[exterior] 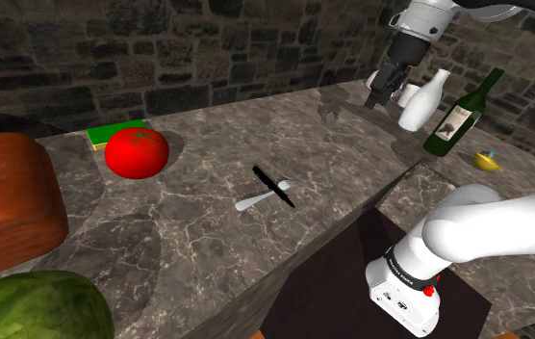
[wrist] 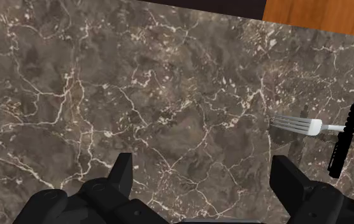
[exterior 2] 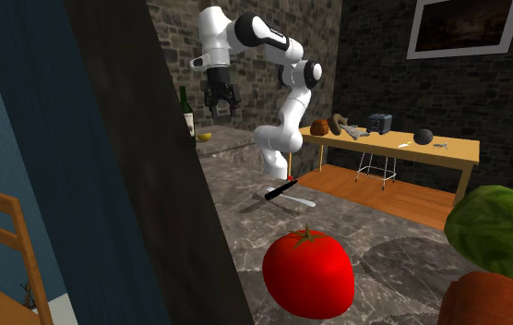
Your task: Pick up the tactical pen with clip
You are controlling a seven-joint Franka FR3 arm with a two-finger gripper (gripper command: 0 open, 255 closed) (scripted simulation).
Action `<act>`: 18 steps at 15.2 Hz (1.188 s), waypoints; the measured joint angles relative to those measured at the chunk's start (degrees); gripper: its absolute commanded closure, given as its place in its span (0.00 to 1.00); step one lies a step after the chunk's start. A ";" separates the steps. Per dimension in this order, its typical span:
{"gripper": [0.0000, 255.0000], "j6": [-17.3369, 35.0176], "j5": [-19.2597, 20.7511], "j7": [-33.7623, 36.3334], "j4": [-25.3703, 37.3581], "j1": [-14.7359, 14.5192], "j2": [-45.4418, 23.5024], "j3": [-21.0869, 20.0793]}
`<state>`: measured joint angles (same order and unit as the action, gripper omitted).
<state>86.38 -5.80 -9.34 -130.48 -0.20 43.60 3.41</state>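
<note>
Starting farthest from the gripper (exterior: 383,91): bread (exterior: 6,202) and watermelon (exterior: 30,306), at the shoulder view's left.
Tomato (exterior: 137,151): on the counter (exterior: 208,231), touching a green book (exterior: 112,132), well apart from the gripper.
Pen (exterior: 273,186): black, lying across the fork (exterior: 254,201), well apart from the gripper, off to one side of its fingers.
Gripper: above the counter, fingers spread apart, nothing between them.
Bottles: white bottle (exterior: 424,101) just beside the gripper, wine bottle (exterior: 458,120) beyond it.

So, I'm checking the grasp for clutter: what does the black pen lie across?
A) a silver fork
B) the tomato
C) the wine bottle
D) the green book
A: the black pen crosses the handle of the silver fork on the marble counter.
</note>
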 measured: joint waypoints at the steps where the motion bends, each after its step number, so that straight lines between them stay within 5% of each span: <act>1: 0.00 0.00 0.00 0.00 0.00 0.00 0.00 0.00; 18: 0.00 13.37 -11.32 23.74 -9.94 -5.36 -2.28 -23.79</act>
<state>99.74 -17.12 14.40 -140.42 -5.56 41.32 -20.38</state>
